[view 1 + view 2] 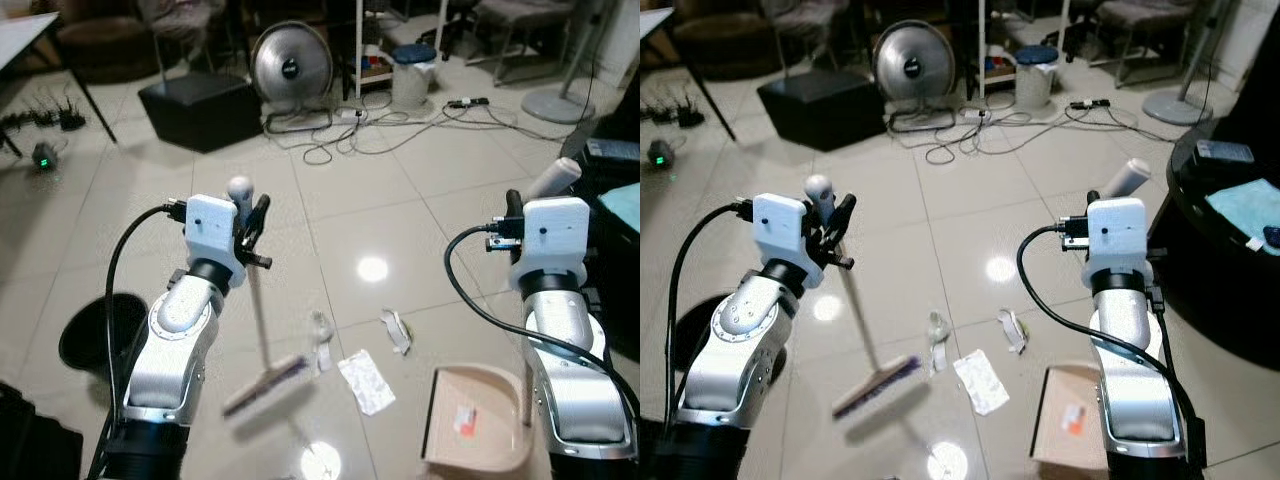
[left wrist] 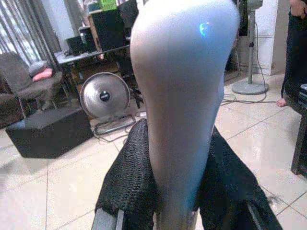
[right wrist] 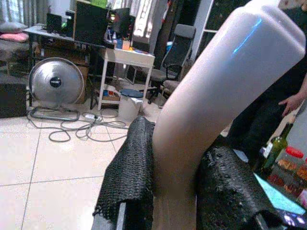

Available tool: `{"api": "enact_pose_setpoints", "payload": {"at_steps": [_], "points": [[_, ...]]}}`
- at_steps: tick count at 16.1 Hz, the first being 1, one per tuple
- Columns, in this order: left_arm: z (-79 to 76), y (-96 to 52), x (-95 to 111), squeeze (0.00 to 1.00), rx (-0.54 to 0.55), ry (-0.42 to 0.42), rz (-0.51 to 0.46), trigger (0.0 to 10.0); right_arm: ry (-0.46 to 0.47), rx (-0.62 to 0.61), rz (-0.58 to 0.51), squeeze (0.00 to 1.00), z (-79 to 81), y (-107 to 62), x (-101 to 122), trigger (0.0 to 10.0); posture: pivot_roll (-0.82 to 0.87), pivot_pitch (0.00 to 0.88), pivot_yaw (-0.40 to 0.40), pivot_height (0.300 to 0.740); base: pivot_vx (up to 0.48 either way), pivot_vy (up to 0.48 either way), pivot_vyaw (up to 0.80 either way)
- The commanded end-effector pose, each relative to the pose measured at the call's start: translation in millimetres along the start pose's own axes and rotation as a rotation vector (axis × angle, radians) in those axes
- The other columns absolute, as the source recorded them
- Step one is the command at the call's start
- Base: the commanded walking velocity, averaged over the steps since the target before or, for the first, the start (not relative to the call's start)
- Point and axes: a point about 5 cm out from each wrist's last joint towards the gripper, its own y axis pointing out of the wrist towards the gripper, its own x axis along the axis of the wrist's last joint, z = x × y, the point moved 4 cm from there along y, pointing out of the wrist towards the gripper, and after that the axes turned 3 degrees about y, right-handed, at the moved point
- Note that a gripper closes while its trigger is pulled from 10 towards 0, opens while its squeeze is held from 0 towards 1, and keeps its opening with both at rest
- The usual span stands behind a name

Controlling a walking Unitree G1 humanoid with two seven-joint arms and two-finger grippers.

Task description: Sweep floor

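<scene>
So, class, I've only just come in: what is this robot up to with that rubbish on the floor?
It is sweeping. The left gripper is shut on the pale handle of a small broom, whose purple-bristled head hangs just above the glossy white tiled floor beside crumpled white paper scraps. The right gripper is shut on the upright handle of a beige plastic dustpan, which sits on the tiles to the right of the scraps. The litter is not yet in the pan.

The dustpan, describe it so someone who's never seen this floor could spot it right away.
Start at the right arm, whose right gripper holds a pale handle. Follow it down to the tiled floor by the robot's feet: the dustpan is the flat beige tray there, right of the white litter, the only tray-shaped thing among the scraps.
</scene>
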Motion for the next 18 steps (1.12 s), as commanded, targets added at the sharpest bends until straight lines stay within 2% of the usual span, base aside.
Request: {"api": "enact_pose_setpoints", "payload": {"at_steps": [1,5,8,9,13,16,18], "points": [[-5.8,2.7,9,0.0,-0.014,-0.011,-0.036,10.0,-0.014,-0.018,-0.019,0.0,-5.3,2.3,5,10.0,0.0,0.047,0.085,0.74,0.371,0.0,0.0],[-3.7,2.2,8,0.0,-0.007,-0.009,-0.034,10.0,-0.006,-0.006,-0.015,0.0,-2.0,0.0,3,10.0,0.0,0.048,0.085,0.74,0.37,0.0,0.0],[-4.5,2.1,8,0.0,-0.012,-0.008,-0.032,10.0,-0.003,-0.03,-0.024,0.0,-4.1,-0.7,4,10.0,0.0,0.049,0.088,0.74,0.371,0.0,0.8],[-4.7,2.2,8,0.0,-0.013,-0.008,-0.031,10.0,0.034,-0.05,-0.023,0.0,-6.7,-2.3,3,10.0,0.0,0.049,0.088,0.74,0.371,0.0,0.0],[-4.1,1.1,7,0.0,-0.014,-0.021,-0.026,10.0,0.031,-0.063,-0.016,0.0,-5.3,-5.1,-3,10.0,0.01,0.073,0.099,0.74,0.344,0.0,0.0],[-4.8,-0.4,3,0.0,-0.025,-0.018,-0.003,10.0,0.052,-0.064,-0.01,0.0,-2.5,-7.0,-8,10.0,0.02,0.1,0.112,0.74,0.0,0.0,0.0],[-0.5,1.0,-1,0.0,0.013,-0.019,0.012,10.0,0.104,-0.025,-0.021,0.0,2.7,-5.5,-10,10.0,0.03,0.134,0.125,0.74,0.0,0.0,0.0]]}}
